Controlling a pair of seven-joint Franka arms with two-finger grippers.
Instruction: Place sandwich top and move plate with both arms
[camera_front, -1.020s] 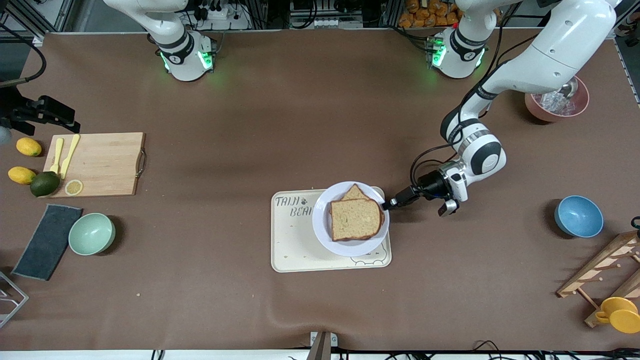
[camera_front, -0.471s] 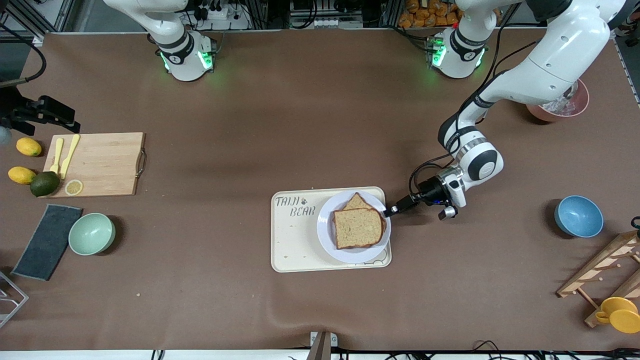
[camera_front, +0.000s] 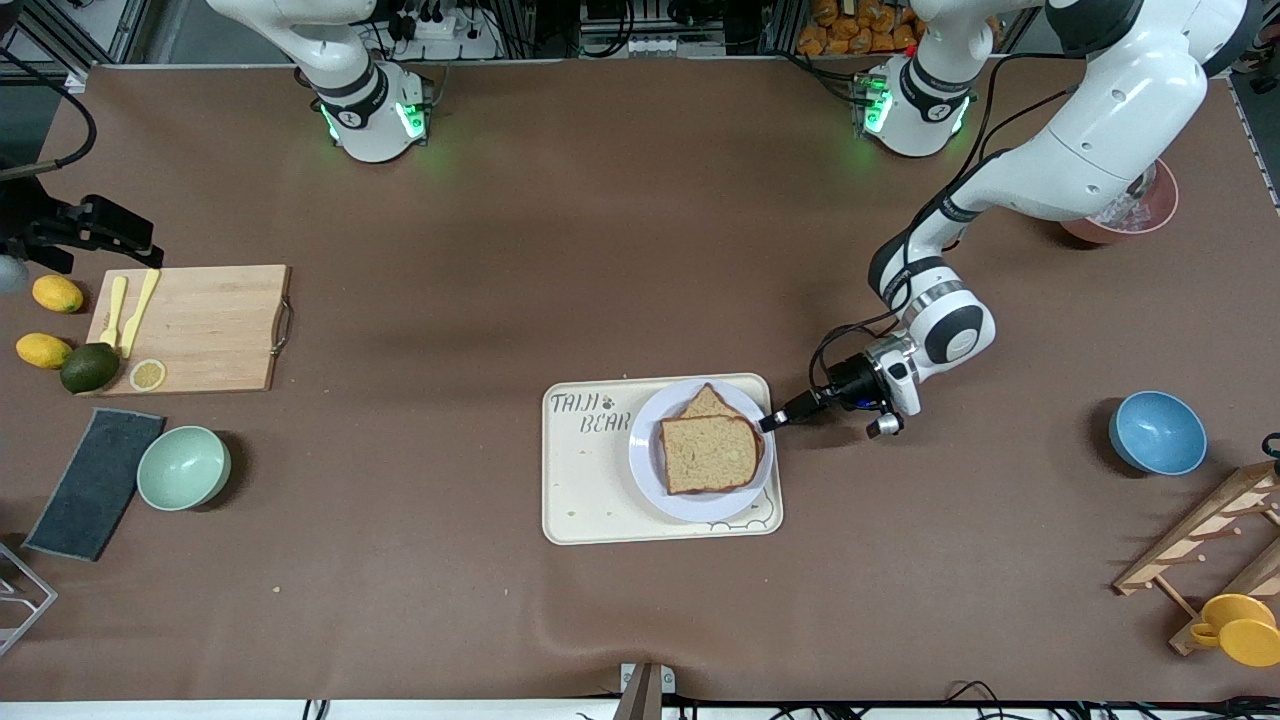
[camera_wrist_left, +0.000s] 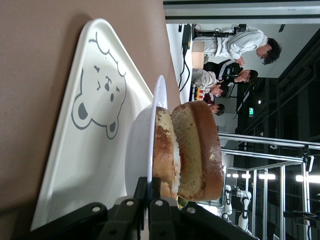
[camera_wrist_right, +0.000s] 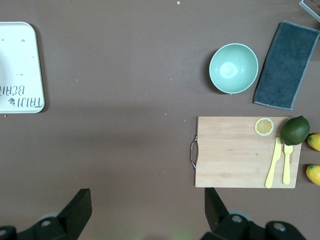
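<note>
Your left gripper (camera_front: 768, 423) has its fingers closed on the rim of the plate (camera_front: 645, 470), which is held just above the tray (camera_front: 590, 500) near the table's middle. The sandwich top (camera_front: 708, 453) lies on the plate's stack. Your right gripper (camera_wrist_right: 147, 212) waits, fingers spread, over the cutting board (camera_wrist_right: 230, 152).

Left tool (camera_front: 768, 423) apparently pinches the plate (camera_front: 648, 475) rim, sandwich top (camera_front: 707, 453) aboard.

A brown bench (camera_front: 560, 250) holding a cream bear tray (camera_front: 590, 480), a wooden cutting board (camera_front: 200, 328) beside lemons (camera_front: 57, 293), a mint bowl (camera_front: 184, 467) and a blue bowl (camera_front: 1157, 432).
</note>
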